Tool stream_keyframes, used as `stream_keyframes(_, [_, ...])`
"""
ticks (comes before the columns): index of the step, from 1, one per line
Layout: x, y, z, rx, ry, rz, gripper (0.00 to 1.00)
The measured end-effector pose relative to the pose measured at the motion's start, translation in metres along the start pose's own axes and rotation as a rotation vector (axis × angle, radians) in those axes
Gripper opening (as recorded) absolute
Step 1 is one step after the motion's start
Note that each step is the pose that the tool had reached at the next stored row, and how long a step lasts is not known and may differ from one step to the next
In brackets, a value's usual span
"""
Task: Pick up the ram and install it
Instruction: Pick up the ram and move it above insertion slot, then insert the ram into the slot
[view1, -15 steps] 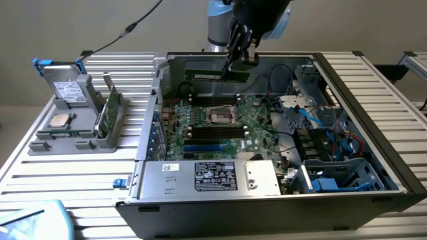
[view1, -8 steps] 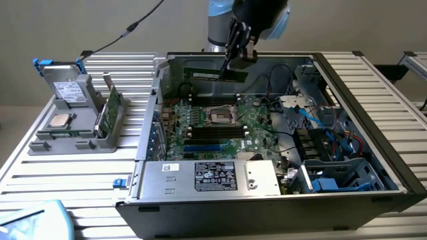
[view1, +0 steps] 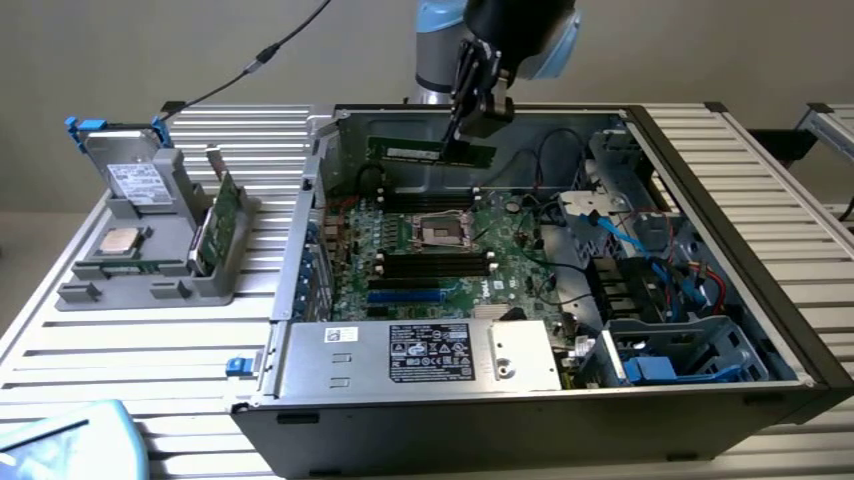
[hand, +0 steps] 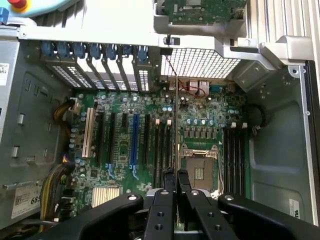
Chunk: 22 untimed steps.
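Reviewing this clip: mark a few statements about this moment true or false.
1. The gripper is shut on the ram above the open case. True.
2. The ram sits in a motherboard slot. False: it is held clear above the board.
3. A green card stands in the grey tray. True.
4. The silver processor chip lies inside the case. False: it lies in the tray.

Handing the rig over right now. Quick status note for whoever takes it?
Gripper: shut on the ram.
Ram: held level in the air inside the open computer case, above the motherboard.
Done: ram picked up.
Left: ram not yet seated in the memory slots.
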<state>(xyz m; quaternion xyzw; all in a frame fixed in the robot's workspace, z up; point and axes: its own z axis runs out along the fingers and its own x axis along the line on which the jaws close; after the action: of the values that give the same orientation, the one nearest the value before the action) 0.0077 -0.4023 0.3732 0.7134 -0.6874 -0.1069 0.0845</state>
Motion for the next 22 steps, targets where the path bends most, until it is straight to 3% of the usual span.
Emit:
stream_keyframes(1, [-0.0004,-0.0001,0.0,0.0004,-0.0001,0.003,0.13])
stream_keyframes(3, [-0.0011,0.0,-0.0001,0.0092,-0.0005,0.009,0.13])
stream_keyframes(7, [-0.0022,-0.0001,0.0001,0.0626,0.0046,0.014,0.13])
stream_keyframes(10, [-0.0038,0.0,0.0002,0.0949,0.0084,0.015,0.13])
stream_keyframes(11, [-0.004,0.0,0.0001,0.0971,0.0087,0.015,0.13])
stream_keyframes(22, [-0.004,0.0,0.0002,0.0971,0.0085,0.015,0.13])
